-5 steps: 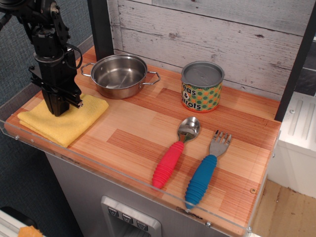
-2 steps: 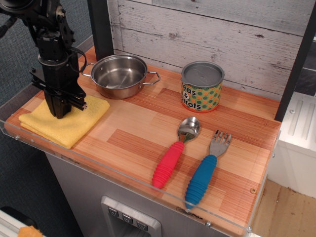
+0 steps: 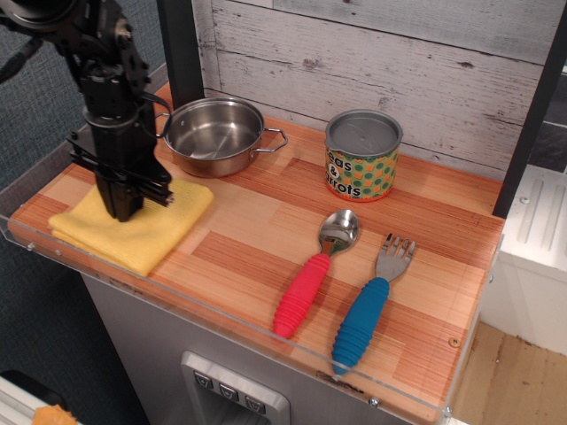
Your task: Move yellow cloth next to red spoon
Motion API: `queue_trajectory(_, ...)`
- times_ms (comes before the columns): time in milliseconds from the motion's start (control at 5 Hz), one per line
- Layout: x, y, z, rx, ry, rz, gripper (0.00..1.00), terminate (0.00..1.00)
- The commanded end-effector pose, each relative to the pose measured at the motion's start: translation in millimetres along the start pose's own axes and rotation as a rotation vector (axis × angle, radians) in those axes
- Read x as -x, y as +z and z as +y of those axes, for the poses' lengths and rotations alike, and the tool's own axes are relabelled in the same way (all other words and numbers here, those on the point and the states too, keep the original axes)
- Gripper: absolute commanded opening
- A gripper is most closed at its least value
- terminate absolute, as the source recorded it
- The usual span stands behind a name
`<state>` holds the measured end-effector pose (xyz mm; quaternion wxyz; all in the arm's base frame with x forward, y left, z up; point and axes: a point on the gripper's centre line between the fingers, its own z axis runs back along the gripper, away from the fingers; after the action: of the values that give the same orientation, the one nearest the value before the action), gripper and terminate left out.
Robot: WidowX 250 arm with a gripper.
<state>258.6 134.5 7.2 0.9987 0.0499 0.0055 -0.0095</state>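
Observation:
The yellow cloth (image 3: 159,232) lies flat at the front left of the wooden counter (image 3: 257,221), just in front of the steel pot. My black gripper (image 3: 120,211) points straight down onto the cloth's middle-left part, its fingers together and pressing down on the fabric. The red spoon (image 3: 310,273) lies on the counter's front right half, metal bowl toward the back, well to the right of the cloth and apart from it.
A steel pot (image 3: 214,135) with two handles stands behind the cloth. A green-and-yellow can (image 3: 361,158) stands at the back middle. A blue-handled fork (image 3: 368,310) lies right of the spoon. A clear plastic lip (image 3: 221,317) edges the counter's front.
My gripper has moved a little to the right and the yellow cloth has slid right with it, toward the spoon. The other objects have not moved.

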Motion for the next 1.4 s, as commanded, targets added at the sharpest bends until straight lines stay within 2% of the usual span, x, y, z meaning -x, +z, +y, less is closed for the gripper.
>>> queue_trajectory(0, -4.0, 9.9, -38.2, 0.03, 0.007, -0.004, 0.0, 0.0)
queue_trajectory(200, -5.3, 11.2, -51.9, 0.071, 0.058, 0.006, 0.0, 0.0)
queue_trajectory(600, -8.9, 10.3, -72.0, 0.07, 0.043, 0.006, 0.0, 0.0)
queue_trajectory(800, -9.1, 9.7, -78.7, 0.053, 0.024, 0.0, 0.0, 0.0)
queue_trajectory(1000, -11.1, 12.2, -80.3, 0.012, 0.03, 0.003, 0.0, 0.0)
queue_trajectory(1200, -11.7, 13.9, -80.6, 0.022, 0.034, -0.012, 0.0, 0.0)
